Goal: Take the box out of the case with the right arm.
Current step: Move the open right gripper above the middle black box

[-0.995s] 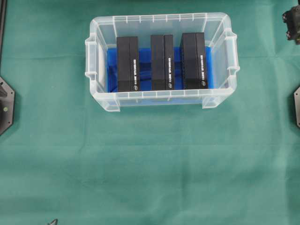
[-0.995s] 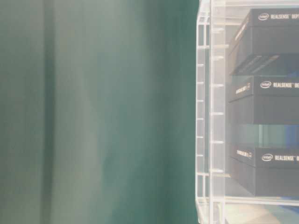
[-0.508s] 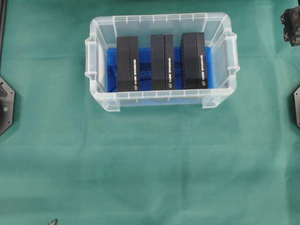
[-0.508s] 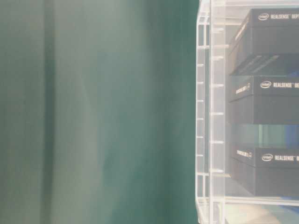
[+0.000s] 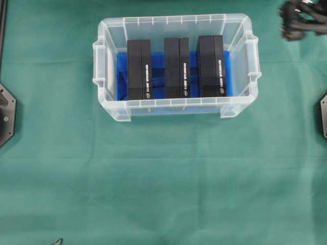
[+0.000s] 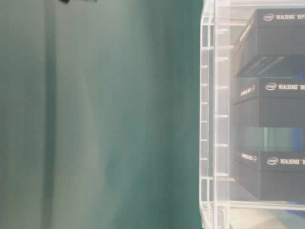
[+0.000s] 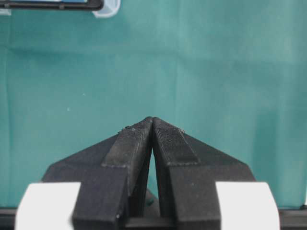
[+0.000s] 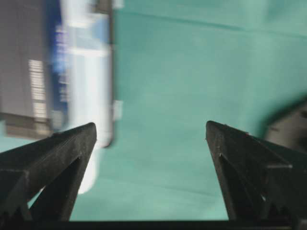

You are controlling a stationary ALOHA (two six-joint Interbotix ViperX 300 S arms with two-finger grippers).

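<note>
My right tool [image 8: 151, 132] hangs spread wide and empty, right of the case [image 5: 176, 109]. Three boxes stand inside it on the desk [image 5: 163, 178]. My left tool [image 7: 152, 120] is pressed together.

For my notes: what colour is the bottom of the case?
Bright blue, between the black boxes in the case; clearest in the overhead view.

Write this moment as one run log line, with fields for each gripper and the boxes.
right gripper: open, empty, beside case | left gripper: shut, empty, over green cloth | boxes: three upright in case, none removed
</note>
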